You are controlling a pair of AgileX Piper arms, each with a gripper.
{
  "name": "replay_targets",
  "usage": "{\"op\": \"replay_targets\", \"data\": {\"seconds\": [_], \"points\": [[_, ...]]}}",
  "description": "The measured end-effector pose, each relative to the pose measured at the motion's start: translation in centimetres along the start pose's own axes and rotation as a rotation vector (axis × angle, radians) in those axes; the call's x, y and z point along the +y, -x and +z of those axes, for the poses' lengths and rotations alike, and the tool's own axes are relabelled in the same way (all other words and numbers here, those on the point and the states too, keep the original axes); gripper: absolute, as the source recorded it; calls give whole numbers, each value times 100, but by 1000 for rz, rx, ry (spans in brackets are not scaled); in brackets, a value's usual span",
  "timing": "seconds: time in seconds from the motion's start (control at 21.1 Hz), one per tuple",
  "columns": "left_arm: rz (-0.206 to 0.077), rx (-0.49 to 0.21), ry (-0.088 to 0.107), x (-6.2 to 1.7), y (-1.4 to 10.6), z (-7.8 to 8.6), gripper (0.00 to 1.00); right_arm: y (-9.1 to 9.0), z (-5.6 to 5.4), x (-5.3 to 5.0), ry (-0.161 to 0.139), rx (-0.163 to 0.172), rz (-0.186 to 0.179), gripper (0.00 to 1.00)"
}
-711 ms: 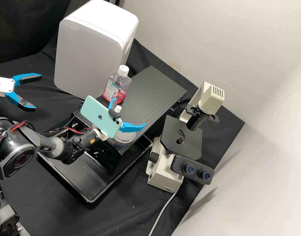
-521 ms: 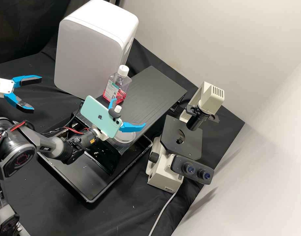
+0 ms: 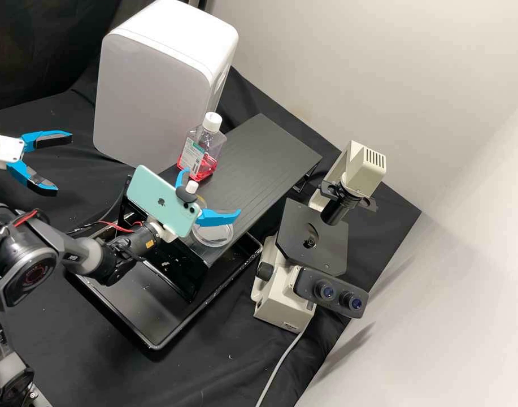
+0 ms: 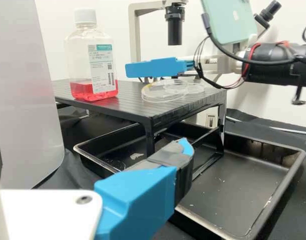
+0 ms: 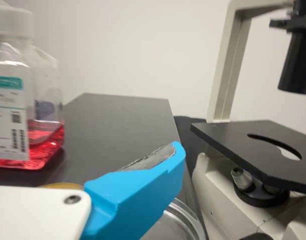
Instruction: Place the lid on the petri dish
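The right gripper (image 3: 210, 195), white with two bright blue fingers spread apart and holding nothing, hangs just above a round petri dish (image 3: 213, 233) of clear plastic. The dish lies flat directly beneath it, at the corner of a ribbed black platform (image 3: 264, 152). In the left wrist view the dish reads as overlapping see-through rims, and whether it is covered cannot be told. Beyond the right gripper on the same platform stands an upright, flat-sided bottle (image 3: 201, 148), clear with a white cap and red liquid in its base. A mint-green phone (image 3: 160, 200) clamped at the wrist hides part of one finger. The left gripper (image 3: 61, 161), fingers also wide apart and empty, is well apart from the dish, over the black cloth of the desk (image 3: 129, 373). Under the platform sits a glossy black tray (image 3: 140, 305). A cream microscope (image 3: 321, 249) stands on the right gripper's far side.
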Motion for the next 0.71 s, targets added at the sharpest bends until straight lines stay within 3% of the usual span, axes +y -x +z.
{"op": "replay_targets", "data": {"seconds": [0.19, 0.38, 0.47, 0.62, 0.71], "points": [[0, 0, 0, 0, 0, 0, 100, 120, -106, -45, 22, 59, 16, 100], [0, 0, 0, 0, 0, 0, 100, 183, -163, -181, 54, 87, -28, 100], [0, 0, 0, 0, 0, 0, 100, 194, -151, -238, 72, 87, -43, 100], [0, 0, 0, 0, 0, 0, 100, 215, -71, -341, 80, 54, -76, 100], [0, 0, 0, 0, 0, 0, 100, 212, -42, -371, 105, 54, -68, 100]]}}
